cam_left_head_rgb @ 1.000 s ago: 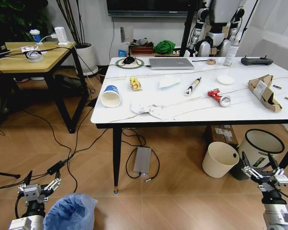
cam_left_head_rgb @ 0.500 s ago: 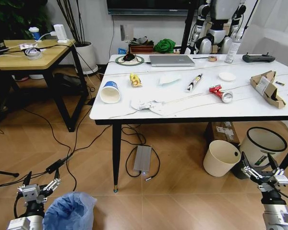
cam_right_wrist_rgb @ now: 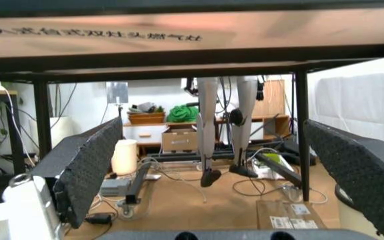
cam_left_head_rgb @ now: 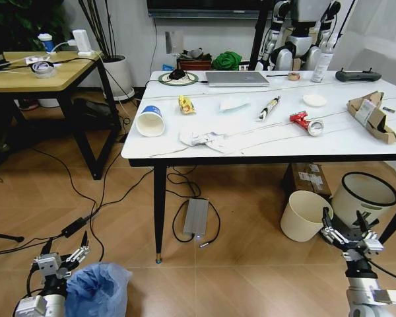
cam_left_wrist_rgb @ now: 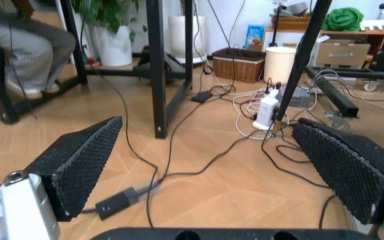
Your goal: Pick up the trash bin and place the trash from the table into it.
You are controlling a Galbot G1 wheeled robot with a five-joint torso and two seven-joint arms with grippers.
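A grey laptop (cam_left_head_rgb: pixel 237 78) lies shut at the far edge of the big worktop, with a black controller (cam_left_head_rgb: pixel 358 76) well off to its right. A clear bottle (cam_left_head_rgb: pixel 323 64) stands between them. Under the big worktop a cream bucket (cam_left_head_rgb: pixel 305 215) stands on the wood floor, just beside a cream bin with a black rim (cam_left_head_rgb: pixel 363 198). A silver box (cam_left_head_rgb: pixel 197 218) lies flat on the floor among black cables (cam_left_head_rgb: pixel 105 191). A small wooden desk (cam_left_head_rgb: pixel 36 69) stands to the left. A green cloth (cam_left_head_rgb: pixel 226 61) sits on a low shelf at the back.

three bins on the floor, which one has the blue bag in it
The trash bin at the bottom left, right beside the left gripper. The cream bucket has no liner, and the black-rimmed bin near the right gripper has none either.
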